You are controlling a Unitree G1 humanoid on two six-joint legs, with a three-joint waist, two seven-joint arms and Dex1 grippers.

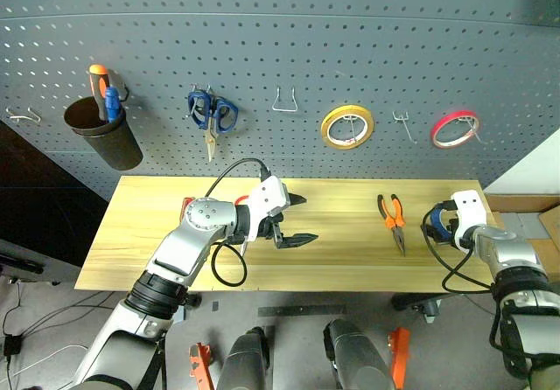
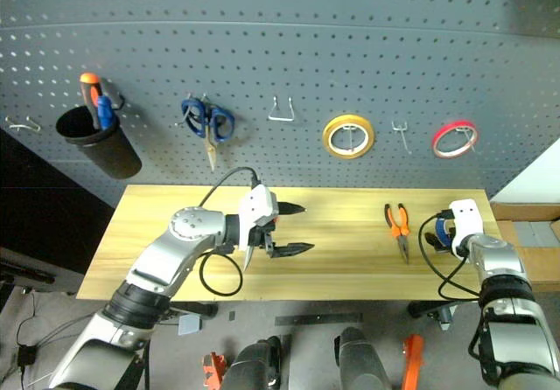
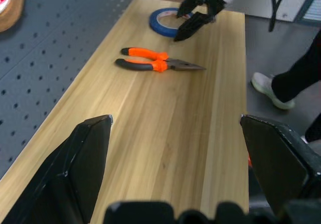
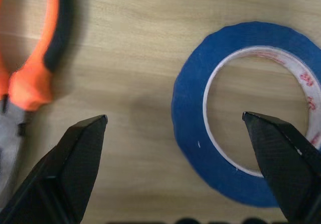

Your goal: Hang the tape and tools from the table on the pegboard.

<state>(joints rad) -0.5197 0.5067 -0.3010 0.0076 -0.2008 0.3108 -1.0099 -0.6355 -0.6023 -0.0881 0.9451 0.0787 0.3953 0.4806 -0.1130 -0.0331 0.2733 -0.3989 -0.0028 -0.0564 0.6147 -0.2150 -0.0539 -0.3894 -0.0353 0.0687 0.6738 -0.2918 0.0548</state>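
The blue tape [image 4: 241, 113] lies flat at the worktop's [image 1: 332, 259] right end, just beside the pliers [image 1: 393, 219]. The right gripper [image 4: 175, 153] hovers above it, jaws apart and off-centre; closing now could skid the ring. The left gripper [image 1: 293, 219] waits mid-worktop, jaws apart, empty.

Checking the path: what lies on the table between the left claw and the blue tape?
The pliers lie between the left claw and the blue tape, per the left wrist view.

Blue tape [image 4: 190, 133], orange-and-black pliers [image 3: 150, 63], pale-grained table [image 3: 165, 133]
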